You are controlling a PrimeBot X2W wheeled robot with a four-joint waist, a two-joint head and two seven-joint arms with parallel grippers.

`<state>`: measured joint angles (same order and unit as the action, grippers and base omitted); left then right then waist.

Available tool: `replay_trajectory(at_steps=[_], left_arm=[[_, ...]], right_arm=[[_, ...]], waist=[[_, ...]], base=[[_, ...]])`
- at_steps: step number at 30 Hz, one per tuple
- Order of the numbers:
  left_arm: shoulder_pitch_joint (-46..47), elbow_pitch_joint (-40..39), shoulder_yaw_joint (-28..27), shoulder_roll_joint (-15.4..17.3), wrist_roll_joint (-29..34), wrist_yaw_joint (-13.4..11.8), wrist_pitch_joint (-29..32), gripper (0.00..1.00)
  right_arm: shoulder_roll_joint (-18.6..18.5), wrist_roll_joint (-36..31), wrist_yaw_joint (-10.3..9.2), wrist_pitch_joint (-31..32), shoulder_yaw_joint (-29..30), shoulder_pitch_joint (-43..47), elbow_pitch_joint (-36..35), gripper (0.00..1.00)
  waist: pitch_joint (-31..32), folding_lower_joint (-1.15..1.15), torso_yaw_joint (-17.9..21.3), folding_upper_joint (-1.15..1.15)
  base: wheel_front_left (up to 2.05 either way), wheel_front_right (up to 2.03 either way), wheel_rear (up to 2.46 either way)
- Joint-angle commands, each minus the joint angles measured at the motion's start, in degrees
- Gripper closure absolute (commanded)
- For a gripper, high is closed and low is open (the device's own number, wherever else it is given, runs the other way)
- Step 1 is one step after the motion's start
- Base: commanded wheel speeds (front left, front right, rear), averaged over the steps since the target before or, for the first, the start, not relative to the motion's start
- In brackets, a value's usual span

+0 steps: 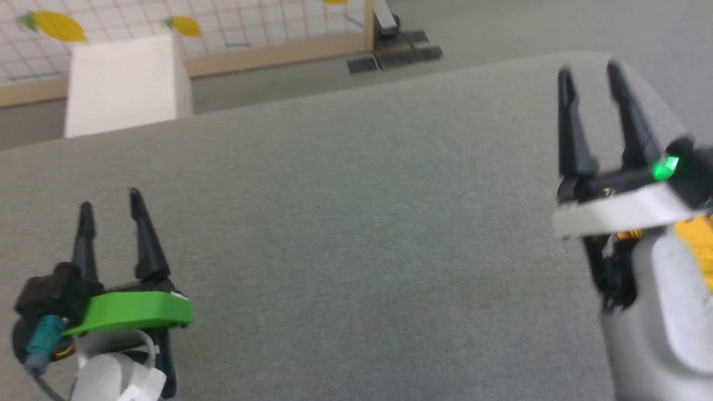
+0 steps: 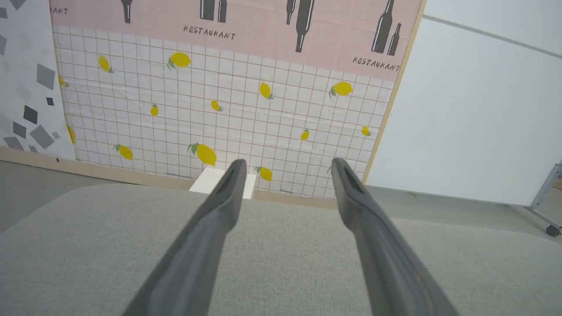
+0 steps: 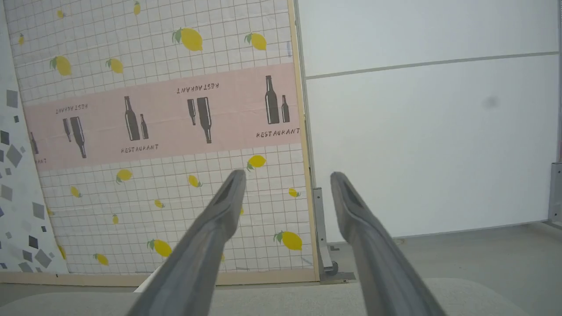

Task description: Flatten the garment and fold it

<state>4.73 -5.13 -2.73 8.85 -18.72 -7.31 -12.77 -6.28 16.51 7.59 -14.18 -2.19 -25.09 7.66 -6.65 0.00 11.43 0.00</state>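
Head view, L to R: white box [image 1: 122, 83] stood upper left, behind the far edge of the grey fabric worktop [image 1: 356, 223]. Lemon-print grid panel [image 1: 250, 22] ran along the top edge behind it. Left end effector [image 1: 110, 200] sat lower left over the worktop, jaws apart w/ nothing between them, and a green bracket [image 1: 133, 312] crossed its base. Right end effector [image 1: 589, 69] sat at the right edge, higher in frame, near the worktop's rounded corner. Its jaws were also spread and empty, w/ a green light [image 1: 665, 167] glowing at the wrist. Frame was a bit blurred.

Left wrist view: left end effector [image 2: 287, 162] was wide open above the worktop [image 2: 88, 245]. Fingers pointed at the lemon panel [image 2: 197, 109], w/ a pink "RESTAURANT" bottle strip [image 2: 263, 26] along the top and a plain white wall [image 2: 474, 109] at right.

Right wrist view: right end effector [image 3: 287, 173] was wide open, the pink strip [image 3: 167, 118] mid-left and the white wall [image 3: 417, 131] at right.

Garment's location: can't tell.
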Motion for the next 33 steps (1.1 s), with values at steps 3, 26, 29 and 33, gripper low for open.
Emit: replay_trajectory(at_steps=[3,26,29,33], left_arm=[[-1.0,1.8,1.2,-0.9,0.2,0.4,-0.6,0.0],[-2.6,8.5,3.8,-1.8,1.2,0.5,0.1,1.0],[-2.6,8.4,3.7,-1.9,1.7,0.7,0.4,1.0],[-2.7,8.3,3.7,-2.0,2.2,0.9,0.8,1.0]], right_arm=[[2.1,-1.4,-0.1,-0.6,0.7,5.7,0.3,0.0],[3.2,-4.7,-0.01,1.0,-1.0,15.0,5.7,1.0],[3.2,-5.0,-0.02,1.4,-0.9,15.2,5.4,1.0],[3.2,-5.3,-0.02,1.8,-0.8,15.5,4.9,1.0]], waist=[[5.2,0.0,-4.7,0.0],[6.3,0.0,-5.6,0.0],[6.3,0.0,-5.7,0.0],[6.3,0.0,-5.9,0.0]], base=[[0.0,0.0,0.0],[0.0,0.0,0.0],[0.0,0.0,0.0],[0.0,0.0,0.0]])
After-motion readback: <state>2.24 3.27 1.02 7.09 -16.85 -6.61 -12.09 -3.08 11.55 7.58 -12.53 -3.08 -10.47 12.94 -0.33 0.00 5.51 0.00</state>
